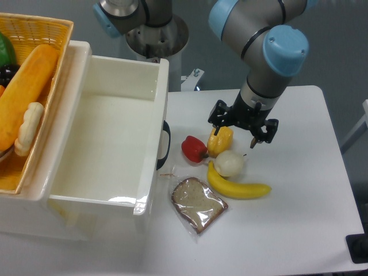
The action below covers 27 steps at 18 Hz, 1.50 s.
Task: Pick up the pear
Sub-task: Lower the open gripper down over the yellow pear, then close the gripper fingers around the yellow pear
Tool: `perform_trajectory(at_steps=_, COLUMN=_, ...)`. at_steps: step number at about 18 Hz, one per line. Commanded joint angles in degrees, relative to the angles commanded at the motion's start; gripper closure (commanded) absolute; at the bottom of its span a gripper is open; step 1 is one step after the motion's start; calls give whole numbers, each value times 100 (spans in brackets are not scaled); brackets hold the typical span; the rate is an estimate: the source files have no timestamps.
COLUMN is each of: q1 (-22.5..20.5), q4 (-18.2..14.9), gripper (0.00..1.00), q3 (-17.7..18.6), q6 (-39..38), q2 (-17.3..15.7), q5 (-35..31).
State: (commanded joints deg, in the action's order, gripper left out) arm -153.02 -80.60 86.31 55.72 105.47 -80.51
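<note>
pear (230,163) wedged between yellow pepper (221,140) and banana (237,186); gripper (244,137) above, empty, jaws spread wide to straddle it

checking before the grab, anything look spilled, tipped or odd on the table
Nothing spilled or damaged. The pear sits tightly packed: banana against its lower edge, yellow pepper just behind. The claw hangs over that cluster. The big white bin is empty.

Bright, even overhead light, soft shadows, glare on the white bin (115,198), slightly soft focus.
</note>
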Motion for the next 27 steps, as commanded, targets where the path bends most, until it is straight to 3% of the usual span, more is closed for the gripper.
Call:
perform_trajectory(at_steps=6, q1=-18, q4=35, gripper=0, q3=9, q6=-9, q2=0, q5=17)
perform_trajectory(at_steps=9, q1=0, q4=219, gripper=0, q3=18, q6=-26, q2=17, q5=17)
perform_trajectory(at_steps=11, q1=0, q4=508, gripper=0, q3=35, q6=-35, q2=96, q5=26)
perform_trajectory(at_steps=17, q1=0, q4=650, gripper=0, q3=272, q6=-70, q2=202, q5=26)
perform_trajectory(at_steps=20, q1=26, q4=983, gripper=0, q3=456, q6=-44, q2=263, q5=26)
perform_trajectory(at_steps=23, q1=96, q4=1072, gripper=0, q3=597, q6=-18, q2=378, q5=0)
perform_trajectory(at_steps=27, q1=202, q4=1160, gripper=0, q3=765, q6=236, q2=518, q5=-527)
